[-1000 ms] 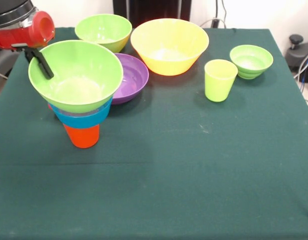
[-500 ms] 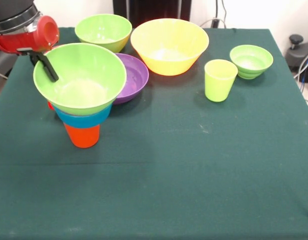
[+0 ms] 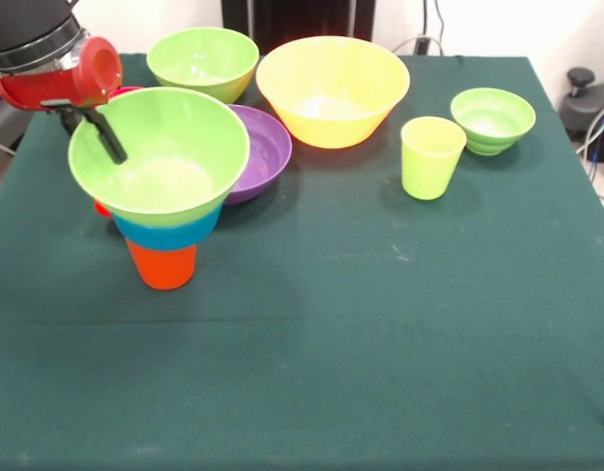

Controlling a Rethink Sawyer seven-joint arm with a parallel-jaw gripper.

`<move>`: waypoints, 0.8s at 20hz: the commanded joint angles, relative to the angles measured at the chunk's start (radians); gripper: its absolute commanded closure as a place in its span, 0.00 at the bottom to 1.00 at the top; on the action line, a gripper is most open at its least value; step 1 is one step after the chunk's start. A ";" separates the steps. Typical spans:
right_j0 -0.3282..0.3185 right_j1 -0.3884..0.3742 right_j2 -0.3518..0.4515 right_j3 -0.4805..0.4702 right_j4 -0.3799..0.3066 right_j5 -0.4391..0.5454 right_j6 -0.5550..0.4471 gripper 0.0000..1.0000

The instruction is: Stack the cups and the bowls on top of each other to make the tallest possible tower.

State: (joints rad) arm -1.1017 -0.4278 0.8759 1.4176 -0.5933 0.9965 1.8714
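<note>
tower (image 3: 165, 211) | large lime green bowl (image 3: 160, 147) tops blue bowl (image 3: 167, 234), orange cup (image 3: 162, 266) | end effector (image 3: 104, 135) pinching that bowl's rim | yellow bowl (image 3: 332, 90) lies well to picture-right of it

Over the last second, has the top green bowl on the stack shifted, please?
Yes: the top green bowl moved right, toward the purple bowl.

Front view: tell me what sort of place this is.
Probably a robot lab or test bench, not a kitchen: a table under a dark green cloth, a red and black robot arm reaching in, and loose cables beside a stand at the right edge.
</note>
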 commanded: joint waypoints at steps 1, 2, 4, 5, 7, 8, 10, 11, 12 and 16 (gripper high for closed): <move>0.059 0.026 -0.049 -0.046 -0.067 0.035 -0.265 0.00; 0.059 0.026 -0.049 -0.049 -0.067 0.039 -0.271 0.00; 0.062 0.030 -0.049 -0.060 -0.068 0.048 -0.279 0.00; 0.063 0.031 -0.050 -0.064 -0.069 0.050 -0.281 0.00; 0.065 0.033 -0.050 -0.073 -0.070 0.061 -0.292 0.00; 0.062 0.028 -0.047 -0.069 -0.069 0.056 -0.293 0.00; 0.059 0.021 -0.045 -0.062 -0.067 0.055 -0.290 0.00; 0.059 0.019 -0.045 -0.060 -0.063 0.058 -0.285 0.00; 0.059 0.016 -0.046 -0.054 -0.060 0.058 -0.277 0.00; 0.053 0.004 -0.044 -0.029 -0.049 0.061 -0.265 0.00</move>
State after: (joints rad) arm -1.0996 -0.4267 0.8754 1.4065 -0.5950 0.9965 1.8714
